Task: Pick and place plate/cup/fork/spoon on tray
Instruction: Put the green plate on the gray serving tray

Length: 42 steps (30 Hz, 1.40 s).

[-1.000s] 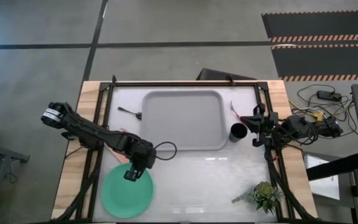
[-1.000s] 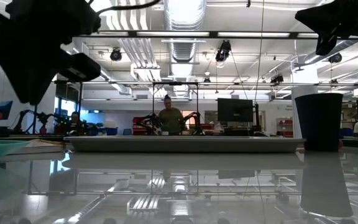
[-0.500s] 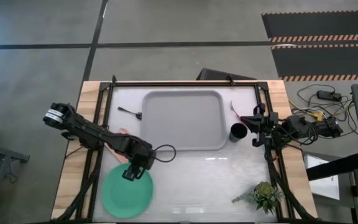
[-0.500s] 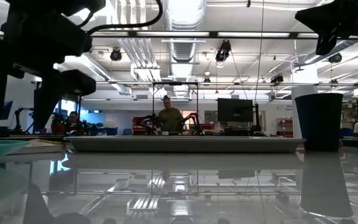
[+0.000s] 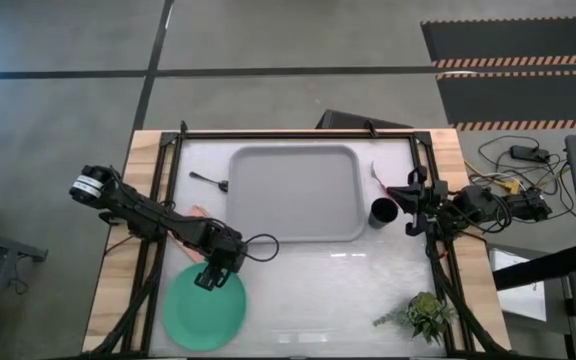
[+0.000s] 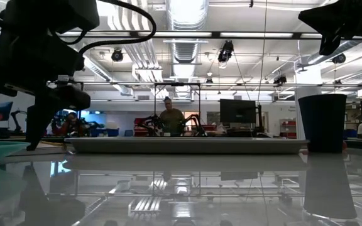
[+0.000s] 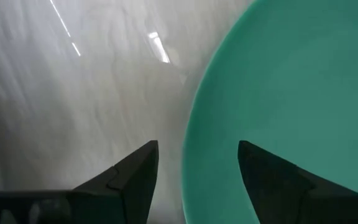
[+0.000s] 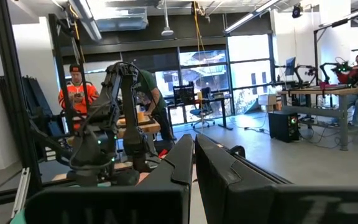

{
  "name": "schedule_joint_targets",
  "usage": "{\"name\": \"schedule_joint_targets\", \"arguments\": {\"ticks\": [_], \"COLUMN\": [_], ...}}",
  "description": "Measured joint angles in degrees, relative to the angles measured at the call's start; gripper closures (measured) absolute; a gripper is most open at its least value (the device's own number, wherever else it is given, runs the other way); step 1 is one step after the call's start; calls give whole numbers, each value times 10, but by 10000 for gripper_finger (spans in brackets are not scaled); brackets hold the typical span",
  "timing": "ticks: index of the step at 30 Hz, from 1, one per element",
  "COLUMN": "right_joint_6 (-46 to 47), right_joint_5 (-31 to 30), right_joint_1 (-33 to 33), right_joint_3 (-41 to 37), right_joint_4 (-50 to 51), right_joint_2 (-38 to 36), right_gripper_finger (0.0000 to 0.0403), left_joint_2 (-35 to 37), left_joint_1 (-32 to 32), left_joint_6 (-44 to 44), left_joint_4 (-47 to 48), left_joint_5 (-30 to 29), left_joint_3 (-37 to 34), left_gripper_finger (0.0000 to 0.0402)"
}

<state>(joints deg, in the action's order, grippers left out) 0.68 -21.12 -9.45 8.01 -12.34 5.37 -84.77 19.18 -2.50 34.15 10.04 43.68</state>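
The mint-green plate (image 5: 205, 312) lies flat on the table near its front left. My left gripper (image 5: 207, 280) is low over the plate's far rim (image 7: 189, 155) and open: one finger (image 7: 135, 177) stands over the table, the other (image 7: 272, 180) over the plate. The grey tray (image 5: 296, 192) sits at the table's middle back. The black cup (image 5: 382, 212) stands upright just right of the tray, and the fork (image 5: 378, 177) lies behind it. The dark spoon (image 5: 210, 181) lies left of the tray. My right gripper (image 5: 409, 207) waits shut beside the cup.
A salmon-pink pad (image 5: 194, 213) lies under my left arm. A small green plant (image 5: 425, 316) stands at the front right. A dark frame (image 5: 298, 133) borders the table's back and sides. People stand in the room beyond the table (image 6: 171, 119).
My left gripper has opened and come down onto the level of the plate's far rim, its fingers now on either side of that rim. The plate has stayed where it was.
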Motion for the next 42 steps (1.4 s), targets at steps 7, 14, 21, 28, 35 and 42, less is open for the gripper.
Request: {"name": "schedule_joint_targets", "arguments": {"ticks": [7,14,21,28,35,42], "right_joint_6": [-6,-7,-7,-7,-7,-13], "right_joint_5": [0,0,0,0,0,0], "right_joint_1": [0,0,0,0,0,0], "right_joint_3": [0,0,0,0,0,0], "right_joint_4": [0,0,-1,-1,-4,-9], "right_joint_2": [0,0,0,0,0,0], "right_gripper_finger": [394,394,394,394,394,394], "left_joint_2": [0,1,2,43,132,238], "left_joint_1": [0,0,0,-1,-26,-77], "left_joint_6": [0,1,4,10,84,116], "left_joint_4": [-13,-14,-12,-11,-16,-87], "left_joint_5": [5,41,71,69,36,-59], "left_joint_3": [-22,-24,-17,-1,4,4], "left_gripper_finger": [251,333,392,395,401,400]}}
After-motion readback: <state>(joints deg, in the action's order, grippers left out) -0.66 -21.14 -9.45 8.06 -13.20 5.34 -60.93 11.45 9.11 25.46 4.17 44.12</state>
